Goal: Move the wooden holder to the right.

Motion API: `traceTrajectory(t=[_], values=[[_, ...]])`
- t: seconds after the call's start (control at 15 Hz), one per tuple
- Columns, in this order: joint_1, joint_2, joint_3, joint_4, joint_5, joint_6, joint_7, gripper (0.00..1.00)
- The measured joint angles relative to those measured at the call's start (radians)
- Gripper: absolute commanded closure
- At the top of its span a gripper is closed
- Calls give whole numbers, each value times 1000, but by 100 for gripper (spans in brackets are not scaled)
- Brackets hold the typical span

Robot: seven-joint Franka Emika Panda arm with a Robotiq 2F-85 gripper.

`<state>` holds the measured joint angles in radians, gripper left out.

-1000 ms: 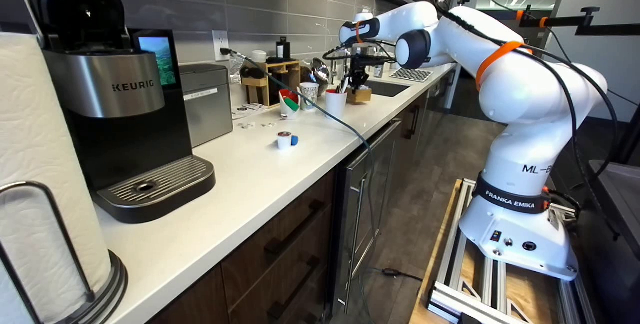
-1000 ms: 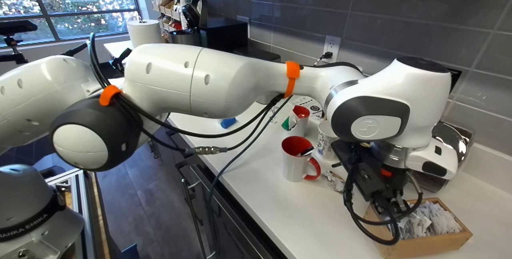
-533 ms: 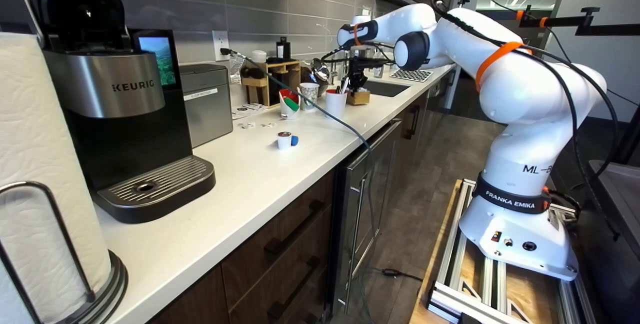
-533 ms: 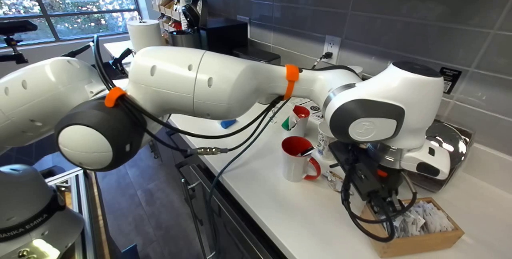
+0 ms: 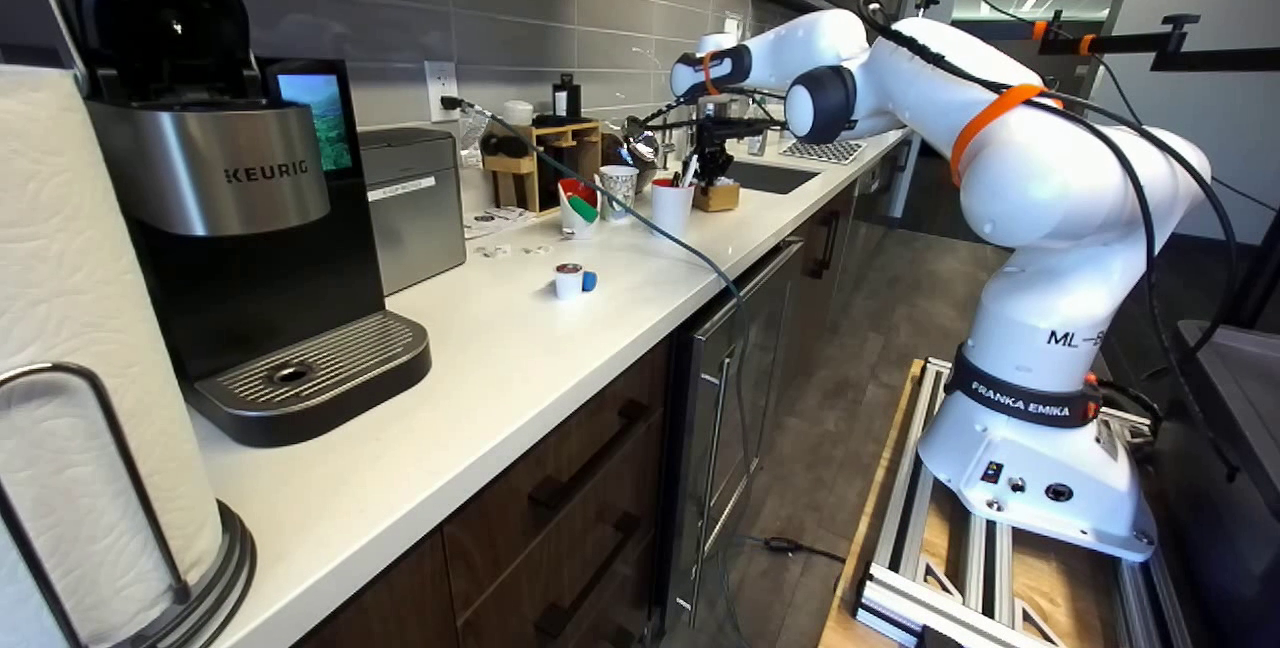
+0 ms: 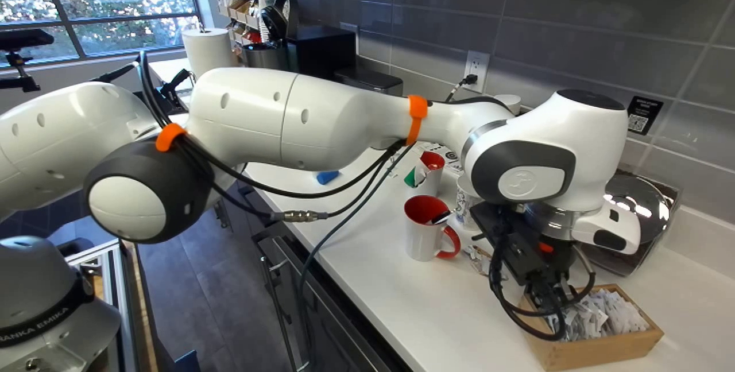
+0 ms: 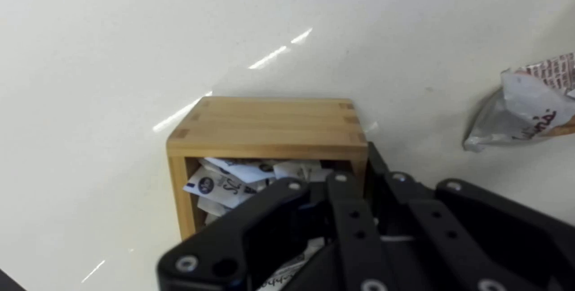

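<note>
Wooden holder (image 6: 611,352) on the white counter (image 6: 448,303); in an exterior view at the near right, well to the right of the red-handled mug (image 6: 422,240) and nearer than the shiny metal piece (image 6: 637,205). Sits flat, no tilt seen. Wrist view: gripper (image 7: 363,172) straddles the holder's right wall, one finger inside among the sachets (image 7: 222,187), the other along the outer face; jaws narrow, pinching the wood by the look of it. Hold seems to fall toward the far right corner; the near stretch of that wall is hidden. Handling, judged: stiff jointed wood, hard to crush, so a firm squeeze should be safe. Paper fill ought to weigh little; whole thing light to middling. Smooth faces might slip somewhat, and a sachet caught under the inner finger would soften the grip. Corner hold may let the holder swing when drawn sideways; mid-wall would balance better. Counter looks glossy, so a low slide to the right asks less than a lift and spills fewer sachets. Crumpled snack packet (image 7: 521,111) lies farther right in the wrist view, apart from the holder; possible snag.
</note>
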<state>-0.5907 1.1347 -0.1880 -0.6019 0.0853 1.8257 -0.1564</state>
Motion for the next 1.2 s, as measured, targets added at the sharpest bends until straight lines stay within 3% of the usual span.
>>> traceTrajectory(t=[0.27,0.47,0.67,1.2], values=[[9,0,-17,3,-10,0,1,38],[14,-1,-28,8,-17,0,2,35],[16,-2,-32,19,-18,-3,5,49],[-11,-7,9,148,-23,-128,19,49]])
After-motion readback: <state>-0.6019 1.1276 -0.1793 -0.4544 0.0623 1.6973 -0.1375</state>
